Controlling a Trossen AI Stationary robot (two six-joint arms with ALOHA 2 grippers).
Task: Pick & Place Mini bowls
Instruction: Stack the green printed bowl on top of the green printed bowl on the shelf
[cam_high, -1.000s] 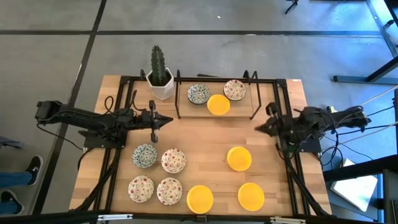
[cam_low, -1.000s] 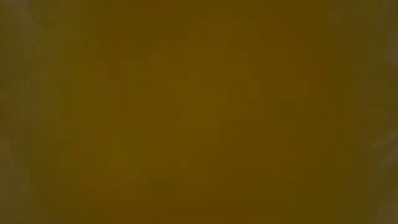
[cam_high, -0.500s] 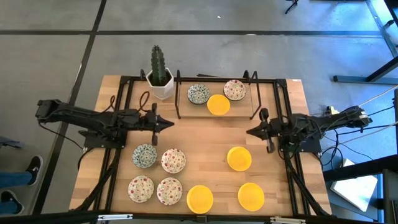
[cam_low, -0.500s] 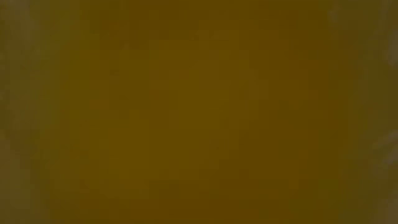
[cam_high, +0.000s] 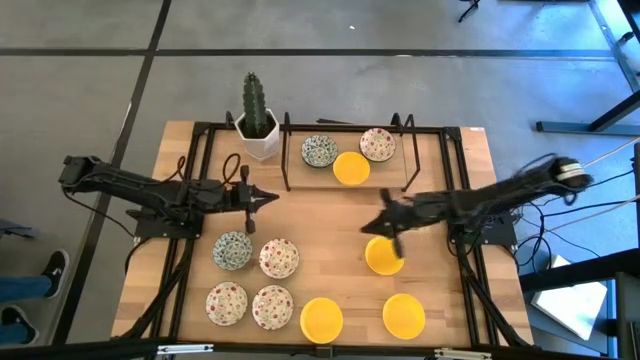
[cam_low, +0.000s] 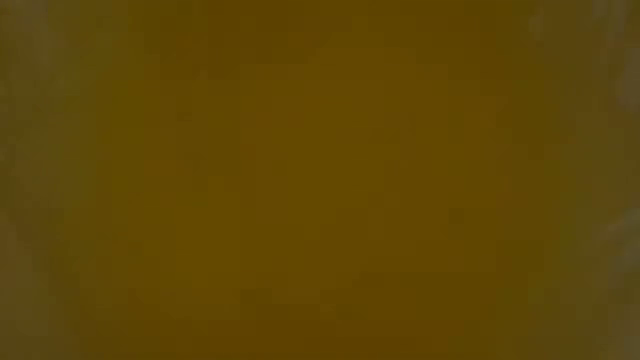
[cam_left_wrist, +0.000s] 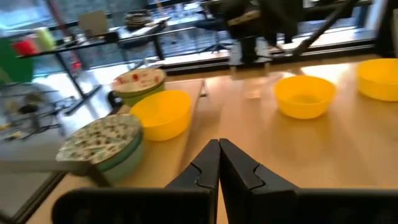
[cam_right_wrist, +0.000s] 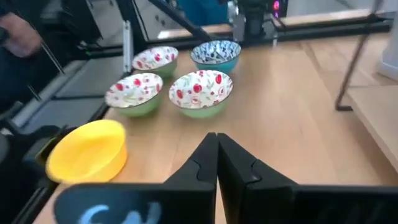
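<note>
On the pale, plank-grained wooden table (cam_high: 330, 275) the mini bowls are spread in three groups. Nearest the front edge, at about 6 o'clock, sit two glossy plain yellow bowls (cam_high: 321, 318), round and shallow, just apart from each other. At 7 to 8 o'clock four patterned bowls form a square: three speckled bowls (cam_high: 272, 306), white with red-pink flecks and greenish outsides, and one blue-green patterned bowl (cam_high: 232, 250) with fine dense markings.

A third yellow bowl (cam_high: 384, 255) lies right of centre. The right gripper (cam_high: 383, 223) reaches in from 3 o'clock, its slim dark fingers pressed together and holding nothing, tip just over this bowl's far rim. The left gripper (cam_high: 270, 198) points in from 9 o'clock over bare wood, its fingers likewise pinched tight and empty.

Farther off, at 12 o'clock, a black wire-frame rack (cam_high: 345, 175) holds three more bowls (cam_high: 351, 167): one yellow, one blue-green, one speckled, touching or nearly so. Beside it at 11 o'clock stands a ribbed green cactus in a white faceted pot (cam_high: 257, 135).

The low view shows only a blurred amber-brown surface.
</note>
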